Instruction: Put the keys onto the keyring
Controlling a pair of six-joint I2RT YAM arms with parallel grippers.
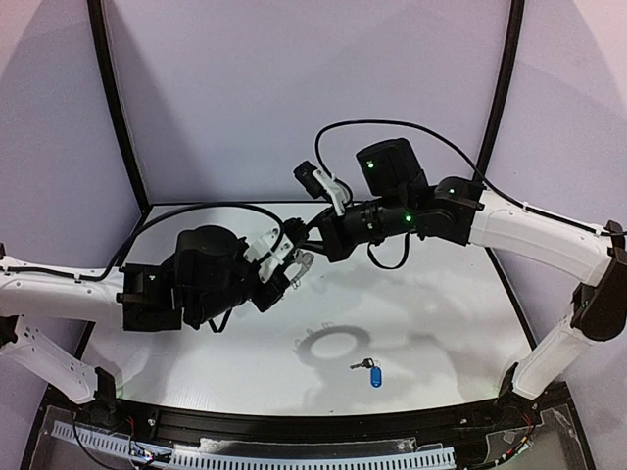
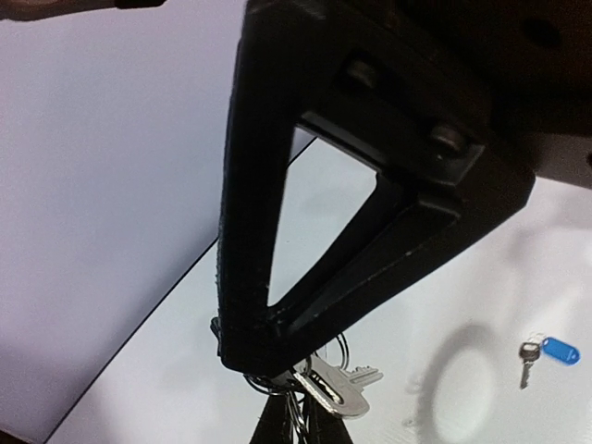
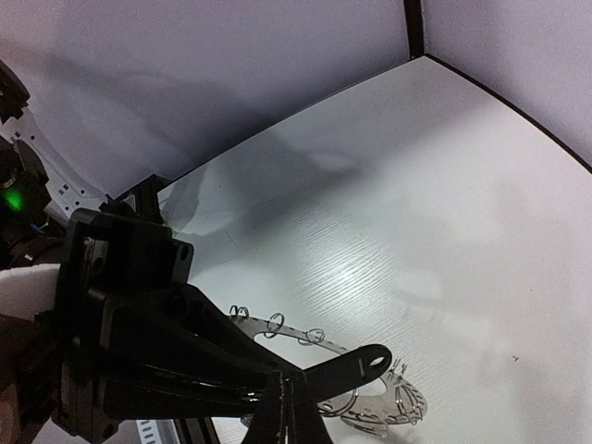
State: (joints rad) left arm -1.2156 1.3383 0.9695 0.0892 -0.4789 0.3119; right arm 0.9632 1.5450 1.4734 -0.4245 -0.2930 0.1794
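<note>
With our left pincer (image 2: 264,356) clamped on the keyring (image 3: 398,407), a silver key (image 2: 335,388) dangling just under its tips, and our right pincer (image 3: 285,384) shut tight at the loops opposite, we should steady both before fetching the blue-tagged key (image 1: 370,370) lying on the surface (image 1: 441,304) well below them.

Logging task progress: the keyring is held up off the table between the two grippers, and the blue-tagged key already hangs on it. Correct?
No. The blue-tagged key does not hang on the keyring; it lies on the table, as the top external view shows. The rest holds: the left gripper and right gripper hold the keyring up off the table.
</note>
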